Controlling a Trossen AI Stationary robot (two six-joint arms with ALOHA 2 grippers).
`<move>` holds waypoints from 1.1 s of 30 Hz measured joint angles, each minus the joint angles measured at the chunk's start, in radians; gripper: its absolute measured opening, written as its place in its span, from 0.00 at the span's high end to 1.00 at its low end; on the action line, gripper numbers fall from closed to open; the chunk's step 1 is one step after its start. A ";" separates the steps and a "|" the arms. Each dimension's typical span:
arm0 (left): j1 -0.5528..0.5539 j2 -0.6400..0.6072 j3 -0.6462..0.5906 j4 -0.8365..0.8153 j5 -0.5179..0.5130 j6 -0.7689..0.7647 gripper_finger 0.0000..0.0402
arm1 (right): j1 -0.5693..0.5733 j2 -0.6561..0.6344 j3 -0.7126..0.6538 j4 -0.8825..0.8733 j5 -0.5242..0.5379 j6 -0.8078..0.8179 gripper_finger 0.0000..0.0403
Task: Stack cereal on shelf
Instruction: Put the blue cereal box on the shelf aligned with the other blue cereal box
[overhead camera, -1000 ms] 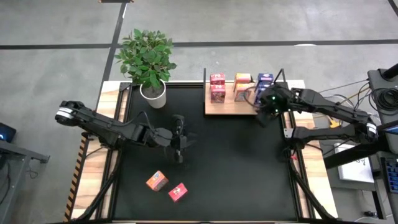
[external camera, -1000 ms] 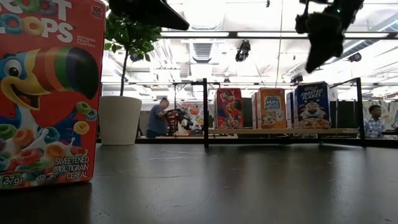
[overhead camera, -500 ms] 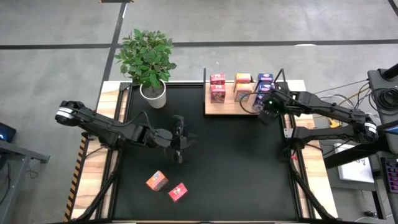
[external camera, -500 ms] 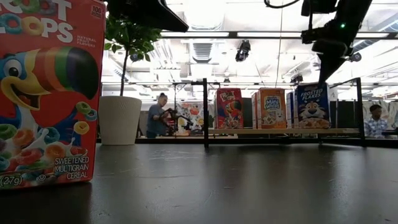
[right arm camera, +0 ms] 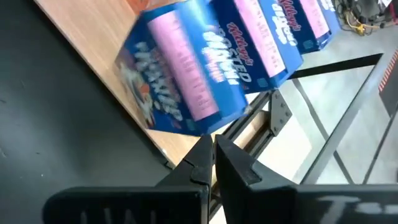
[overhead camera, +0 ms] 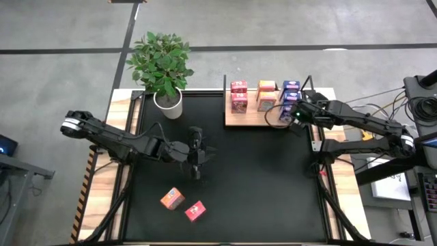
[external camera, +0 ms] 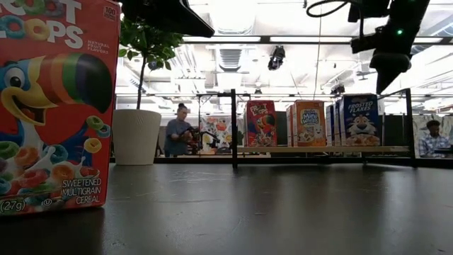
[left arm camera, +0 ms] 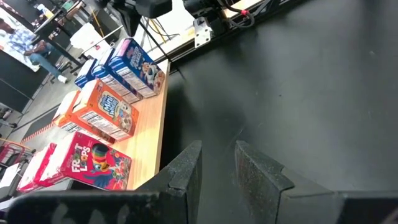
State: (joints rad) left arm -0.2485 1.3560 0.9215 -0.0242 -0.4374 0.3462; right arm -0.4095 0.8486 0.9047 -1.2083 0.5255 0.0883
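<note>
A red printed cardboard Froot Loops box (external camera: 53,106) stands upright on the big black tabletop (overhead camera: 259,171), nearest the low camera, reading "sweetened multigrain cereal"; an orange box (overhead camera: 172,199) lies beside it. Mid-table, the left gripper (overhead camera: 196,164) hovers, fingers slightly parted, empty. Farther back, the light-wood shelf board with black posts (overhead camera: 249,118) carries upright red, orange Mini-Wheats (external camera: 309,123) and blue Frosted Flakes boxes (external camera: 362,121). The right gripper (overhead camera: 295,115), pinched closed and empty, hangs at the blue row's front. People sit in the room beyond.

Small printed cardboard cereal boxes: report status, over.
Right pincer shut, empty, by blue boxes on light-wood shelf board. Left pincer mid-table, empty. One orange box, one red box still on black tabletop.
</note>
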 joint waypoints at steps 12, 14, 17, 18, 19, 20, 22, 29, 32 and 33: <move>0.000 0.000 0.000 0.000 0.000 0.000 0.80 | 0.001 -0.044 -0.006 0.080 -0.115 0.092 0.98; 0.001 0.000 0.000 0.000 0.000 0.000 0.80 | 0.001 -0.046 -0.016 0.161 -0.129 0.091 0.98; 0.002 0.000 0.000 0.000 0.000 0.000 0.80 | 0.001 -0.043 -0.038 0.343 -0.158 0.072 0.98; 0.002 0.000 0.000 0.000 0.000 0.002 0.80 | 0.001 -0.039 -0.046 0.398 -0.159 0.061 0.98; 0.002 0.000 0.000 0.001 0.000 0.003 0.80 | 0.001 -0.031 -0.052 0.446 -0.159 0.047 0.98; 0.002 0.000 0.000 0.000 0.000 0.004 0.80 | 0.000 -0.023 -0.056 0.482 -0.160 0.032 0.98; 0.002 0.000 0.000 0.001 0.000 0.005 0.80 | -0.008 0.000 -0.058 0.520 -0.160 0.017 0.98; 0.002 0.001 0.000 0.000 0.000 0.008 0.80 | -0.038 0.086 -0.059 0.491 -0.159 -0.011 0.98; 0.002 0.001 0.000 0.000 0.000 0.008 0.80 | -0.050 0.102 -0.059 0.471 -0.158 -0.011 0.98; 0.002 0.001 0.000 0.000 0.000 0.008 0.80 | -0.051 0.104 -0.059 0.467 -0.158 -0.011 0.98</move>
State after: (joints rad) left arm -0.2470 1.3567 0.9215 -0.0242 -0.4374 0.3542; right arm -0.4604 0.9524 0.8459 -0.7415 0.3676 0.0772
